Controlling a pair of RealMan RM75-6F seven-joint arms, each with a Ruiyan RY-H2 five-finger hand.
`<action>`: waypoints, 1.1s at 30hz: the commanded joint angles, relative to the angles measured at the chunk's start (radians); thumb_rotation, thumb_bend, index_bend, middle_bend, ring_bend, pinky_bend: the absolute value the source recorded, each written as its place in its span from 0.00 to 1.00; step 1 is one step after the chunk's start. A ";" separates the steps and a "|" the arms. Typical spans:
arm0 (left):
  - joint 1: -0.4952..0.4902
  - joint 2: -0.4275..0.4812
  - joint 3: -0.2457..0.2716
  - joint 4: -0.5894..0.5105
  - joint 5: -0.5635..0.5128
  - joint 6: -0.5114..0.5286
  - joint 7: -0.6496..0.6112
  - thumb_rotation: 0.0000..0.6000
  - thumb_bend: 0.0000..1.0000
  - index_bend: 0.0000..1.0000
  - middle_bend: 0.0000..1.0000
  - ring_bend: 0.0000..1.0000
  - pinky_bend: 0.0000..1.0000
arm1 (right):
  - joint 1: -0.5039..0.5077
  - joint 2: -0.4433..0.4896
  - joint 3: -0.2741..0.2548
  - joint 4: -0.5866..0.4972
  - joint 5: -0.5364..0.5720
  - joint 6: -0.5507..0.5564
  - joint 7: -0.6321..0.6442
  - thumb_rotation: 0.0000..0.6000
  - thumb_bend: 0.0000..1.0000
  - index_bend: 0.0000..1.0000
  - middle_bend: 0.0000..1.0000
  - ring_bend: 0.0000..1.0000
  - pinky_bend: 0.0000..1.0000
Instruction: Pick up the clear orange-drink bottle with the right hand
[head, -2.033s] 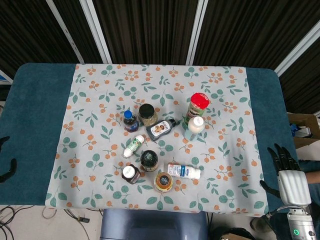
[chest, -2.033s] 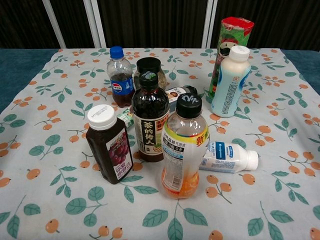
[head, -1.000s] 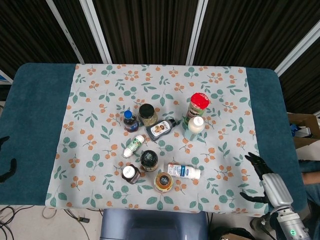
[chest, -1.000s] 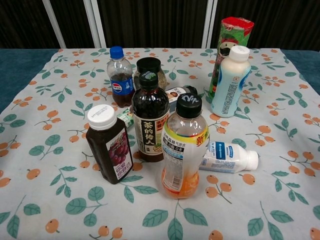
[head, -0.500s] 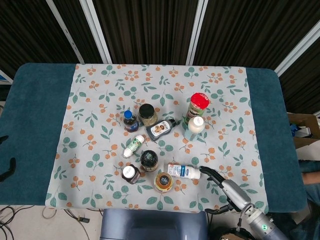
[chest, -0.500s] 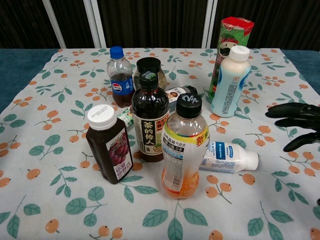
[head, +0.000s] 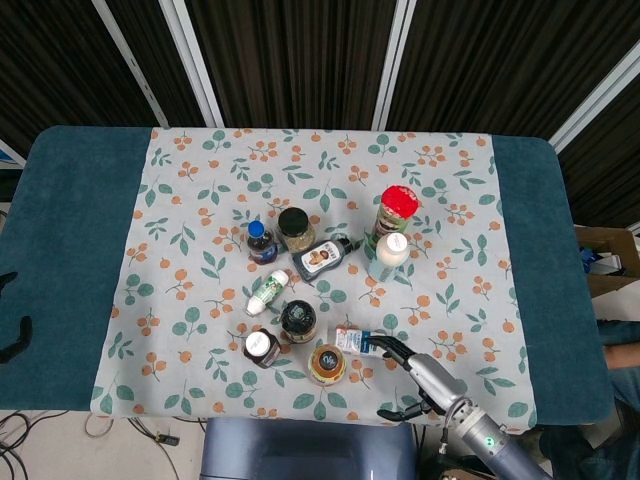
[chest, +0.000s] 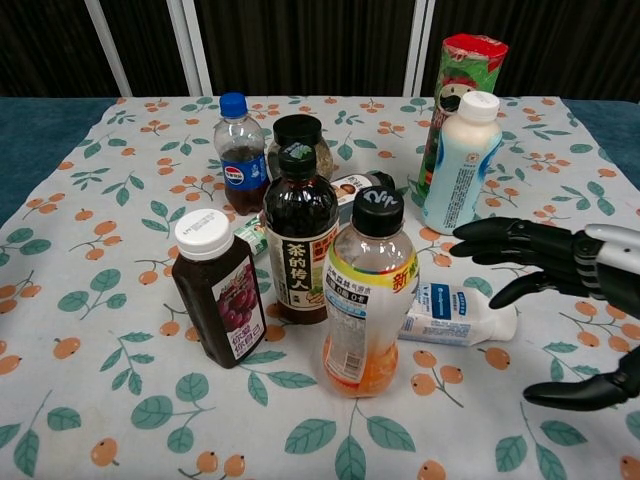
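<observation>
The clear orange-drink bottle (chest: 368, 295) stands upright near the front edge of the floral cloth (chest: 120, 300), black cap up, its long axis vertical; taking it as the landmark, a dark tea bottle (chest: 299, 238) stands just behind it to the left, a white-capped grape-juice bottle (chest: 217, 287) further left, and a small white bottle (chest: 458, 314) lies on its side just to its right, cap pointing away from it. The right hand (chest: 560, 300) hovers to the right of the orange-drink bottle, over and beyond that fallen white bottle, fingers (chest: 497, 243) spread and reaching toward the bottle, thumb held low and apart, nothing in its grasp. So the bottle lies to the hand's left, at about the hand's height, with the lying white bottle in the gap between them. From the head view the hand (head: 412, 375) seems to overlap the white bottle's cap end, though whether it touches cannot be told. The left hand (head: 12, 318) shows only as dark fingertips far left of the bottle, off the cloth; its state cannot be told. The right hand is plainly the nearer, and a sideways approach to the upright body looks likely.
</observation>
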 joint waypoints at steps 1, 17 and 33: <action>0.000 0.001 -0.001 -0.001 -0.003 -0.001 0.000 1.00 0.44 0.15 0.04 0.09 0.02 | 0.020 -0.029 0.024 -0.024 0.044 -0.034 -0.049 1.00 0.23 0.13 0.14 0.11 0.22; -0.001 0.004 -0.007 -0.008 -0.025 -0.007 0.003 1.00 0.44 0.15 0.04 0.09 0.02 | 0.088 -0.155 0.121 -0.082 0.236 -0.134 -0.262 1.00 0.24 0.20 0.20 0.18 0.22; -0.002 0.006 -0.010 -0.010 -0.036 -0.011 0.003 1.00 0.44 0.15 0.04 0.09 0.02 | 0.105 -0.231 0.139 -0.074 0.316 -0.144 -0.342 1.00 0.33 0.34 0.36 0.32 0.27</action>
